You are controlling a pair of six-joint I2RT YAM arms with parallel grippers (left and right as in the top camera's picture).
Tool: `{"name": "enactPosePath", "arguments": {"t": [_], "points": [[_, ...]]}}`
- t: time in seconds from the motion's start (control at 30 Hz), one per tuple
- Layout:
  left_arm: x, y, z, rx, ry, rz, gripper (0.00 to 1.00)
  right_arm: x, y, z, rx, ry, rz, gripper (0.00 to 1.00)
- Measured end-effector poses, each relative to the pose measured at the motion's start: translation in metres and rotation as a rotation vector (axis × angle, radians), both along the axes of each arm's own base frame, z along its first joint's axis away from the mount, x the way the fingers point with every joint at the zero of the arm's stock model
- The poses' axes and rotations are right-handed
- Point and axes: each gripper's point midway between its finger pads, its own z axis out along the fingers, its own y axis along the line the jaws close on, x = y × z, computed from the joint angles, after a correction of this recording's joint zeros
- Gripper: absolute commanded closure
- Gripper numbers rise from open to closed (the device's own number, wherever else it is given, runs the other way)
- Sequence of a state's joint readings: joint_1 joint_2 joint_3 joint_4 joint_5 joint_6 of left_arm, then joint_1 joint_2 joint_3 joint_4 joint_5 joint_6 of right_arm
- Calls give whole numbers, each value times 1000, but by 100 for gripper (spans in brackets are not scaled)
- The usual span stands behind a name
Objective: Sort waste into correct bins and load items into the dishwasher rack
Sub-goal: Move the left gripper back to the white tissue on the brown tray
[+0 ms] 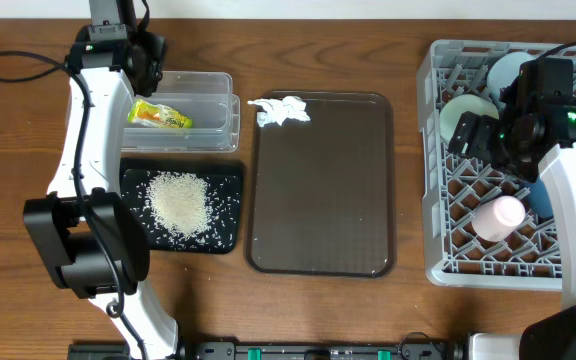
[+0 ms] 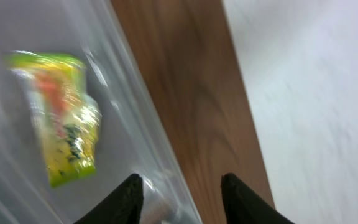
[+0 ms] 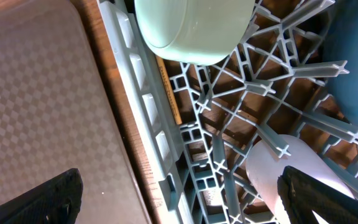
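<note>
Rack (image 1: 431, 150) first: the grey crate fills the right end of the table (image 1: 408, 60). My right pincer (image 3: 182, 202) hangs over its left half, jaws spread wide with nothing between them. From overhead my arm covers most of the dark-blue bowl (image 1: 541, 197); the right wrist camera shows its side at the upper right, among the pegs.

Next in size, the brown serving tray (image 1: 323, 190) lies mid-table, just beside the rack. Left of it sit the clear container (image 1: 233, 110) at the back and the black tray (image 1: 230, 172) in front, close together.

In the rack, the mint bowl (image 1: 460, 115) sits near the left wall, with the light-blue bowl (image 1: 508, 70) behind it. The pink cup (image 1: 498, 216) lies nearer the front. Only the overhead view shows the light-blue one.

Rice (image 1: 178, 203) is heaped in the black tray, stray grains around it. The tissue (image 1: 280, 111) sits crumpled on the serving tray's back left corner.

Smallest, the wrapper (image 1: 158, 117) lies in the clear container. My left wrist camera, though blurred, shows it apart from my left pincer (image 2: 182, 199). The tips stand parted and empty over the container's edge, a detail the overhead view does not give.
</note>
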State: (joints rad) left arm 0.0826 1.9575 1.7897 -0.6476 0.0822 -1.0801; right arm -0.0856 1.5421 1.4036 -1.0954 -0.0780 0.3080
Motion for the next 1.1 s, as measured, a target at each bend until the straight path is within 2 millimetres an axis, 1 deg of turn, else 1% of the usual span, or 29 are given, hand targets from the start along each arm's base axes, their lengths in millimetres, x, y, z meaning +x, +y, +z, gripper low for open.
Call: {"name": "enactPosePath", "arguments": {"t": [0.07,0.13,0.2,0.23,0.27,0.33,0.37,0.47,0.6,0.67,0.73,0.8,0.9,0.97,1.0,1.1], "points": [[9,-17,8,-28,-52,-121,57,0,0,0,0,0,0,1],[18,-38,20,-45,-125,-272,57,0,0,0,0,0,0,1],[23,-65,33,-51,-207,-450,56,0,0,0,0,0,0,1],[22,-83,38,-49,-240,-548,54,0,0,0,0,0,0,1],[20,-96,40,-44,-259,-621,50,0,0,0,0,0,0,1],[12,-132,44,-12,-303,-795,36,0,0,0,0,0,0,1],[9,-148,45,10,-322,-868,33,0,0,0,0,0,0,1],[-9,-205,40,110,-351,-1085,29,0,0,0,0,0,0,1],[-28,-256,26,307,-319,-1229,28,0,0,0,0,0,0,1],[-36,-276,21,422,-304,-1270,28,0,0,0,0,0,0,1],[-39,-287,19,535,-292,-1287,27,0,0,0,0,0,0,1],[-37,-292,20,661,-288,-1281,27,0,0,0,0,0,0,1],[-27,-288,19,816,-268,-1246,27,0,0,0,0,0,0,1],[-20,-278,6,887,-219,-1243,27,0,0,0,0,0,0,1],[-16,-273,-4,913,-188,-1246,27,0,0,0,0,0,0,1],[-10,-259,-41,975,-85,-1283,27,0,0,0,0,0,0,1]]}}
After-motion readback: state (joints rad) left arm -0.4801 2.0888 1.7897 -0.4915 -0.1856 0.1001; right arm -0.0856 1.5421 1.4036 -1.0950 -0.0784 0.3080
